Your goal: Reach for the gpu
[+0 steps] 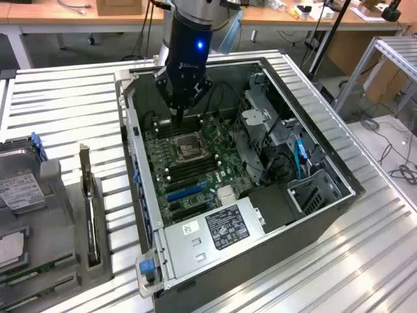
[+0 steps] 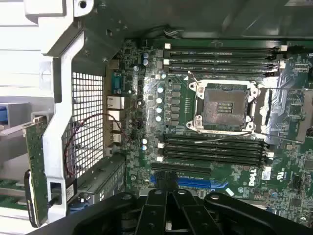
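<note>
Poised with clenched, empty gripper over the motherboard, well apart from the gpu racked outside. Seemingly early in the reach; calls for clearing the case wall.

Exterior high oblique, wrist downward (shared motherboard)

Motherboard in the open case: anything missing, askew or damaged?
The CPU socket sits bare, without a cooler, and an expansion card stands on edge outside the case. No damage visible.
</note>
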